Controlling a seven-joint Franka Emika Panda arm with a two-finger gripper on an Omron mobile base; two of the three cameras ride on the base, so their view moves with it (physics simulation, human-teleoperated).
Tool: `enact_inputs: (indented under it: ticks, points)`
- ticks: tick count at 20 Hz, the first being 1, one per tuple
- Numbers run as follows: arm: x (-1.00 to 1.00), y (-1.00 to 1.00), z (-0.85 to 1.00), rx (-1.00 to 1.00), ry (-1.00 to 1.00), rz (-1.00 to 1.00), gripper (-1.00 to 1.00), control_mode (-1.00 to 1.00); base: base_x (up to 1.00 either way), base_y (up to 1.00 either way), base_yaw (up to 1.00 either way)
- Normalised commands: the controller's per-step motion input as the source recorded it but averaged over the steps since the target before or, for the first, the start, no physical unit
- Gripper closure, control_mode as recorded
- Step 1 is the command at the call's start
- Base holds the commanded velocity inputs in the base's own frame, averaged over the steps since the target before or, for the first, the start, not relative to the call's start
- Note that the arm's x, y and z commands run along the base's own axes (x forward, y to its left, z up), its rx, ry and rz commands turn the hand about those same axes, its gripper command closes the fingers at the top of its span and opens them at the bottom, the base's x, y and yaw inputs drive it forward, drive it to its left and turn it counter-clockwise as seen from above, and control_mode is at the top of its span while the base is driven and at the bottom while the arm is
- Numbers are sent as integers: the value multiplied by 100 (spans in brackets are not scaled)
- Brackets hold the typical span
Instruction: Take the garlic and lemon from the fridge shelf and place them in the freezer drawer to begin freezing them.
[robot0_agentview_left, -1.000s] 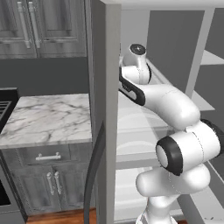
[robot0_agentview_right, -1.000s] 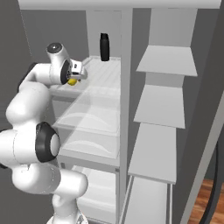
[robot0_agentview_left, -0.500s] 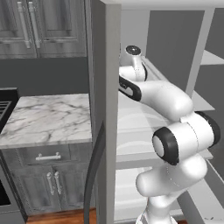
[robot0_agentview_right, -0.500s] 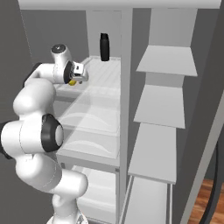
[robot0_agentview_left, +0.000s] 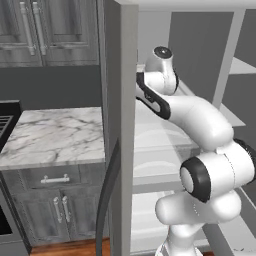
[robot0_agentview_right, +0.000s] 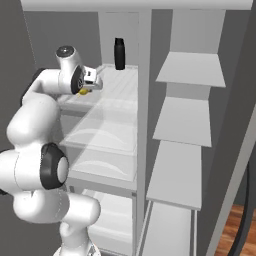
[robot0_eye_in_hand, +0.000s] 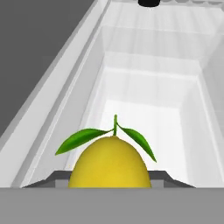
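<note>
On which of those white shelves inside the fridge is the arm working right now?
The top ribbed fridge shelf, the one with the dark bottle standing at its back. The end effector is closed on the yellow lemon there; the shelves below are lower and untouched.

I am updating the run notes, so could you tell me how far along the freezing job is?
The garlic is already off the fridge shelf. In hand: the gripper is shut on the lemon, up at the fridge shelf near a dark bottle. Left: carrying the lemon down to the freezer drawer, then letting go of it there.
</note>
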Motion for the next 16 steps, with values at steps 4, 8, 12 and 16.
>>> enact_inputs:
  ticks: [4, 8, 12, 16]
  points:
    - [-92, -81, 22, 3, -14, 0, 100, -100, 0, 0, 0]
    - [-100, -32, -8, 2, -1, 0, 100, -100, 0, 0, 0]
    - [-100, -3, -20, 0, 0, 0, 100, -100, 0, 0, 0]
    - [-100, 0, -38, 1, 0, -2, 100, -100, 0, 0, 0]
